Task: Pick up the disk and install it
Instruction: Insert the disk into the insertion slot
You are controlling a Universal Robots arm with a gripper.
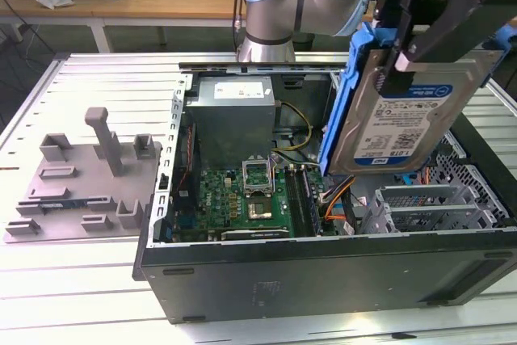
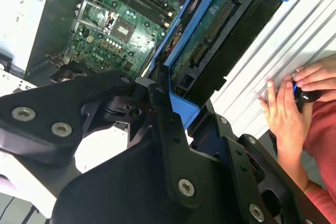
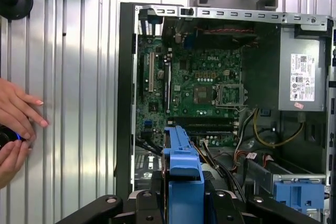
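Observation:
The disk (image 1: pixel 408 123), a silver hard drive with a white-and-blue label in a bright blue carrier frame (image 1: pixel 343 94), hangs tilted on edge above the exterior view's right half of the open computer case (image 1: pixel 323 272). My black gripper (image 1: pixel 416 50) is shut on its upper end. In the second wrist view the disk (image 2: pixel 220 40) shows its circuit-board side between my fingers (image 2: pixel 168 114). The first wrist view has the disk's blue frame (image 3: pixel 184 174) edge-on over the case interior, with my gripper (image 3: pixel 184 205) around it.
Inside the case lie a green motherboard (image 1: pixel 242 191), a grey power supply box (image 1: pixel 234 111) and a perforated drive cage (image 1: pixel 428 208) with a blue clip (image 3: pixel 296 192). A grey fixture (image 1: pixel 89 175) sits on the slatted table. A person's hands (image 2: pixel 289 108) rest beside the case.

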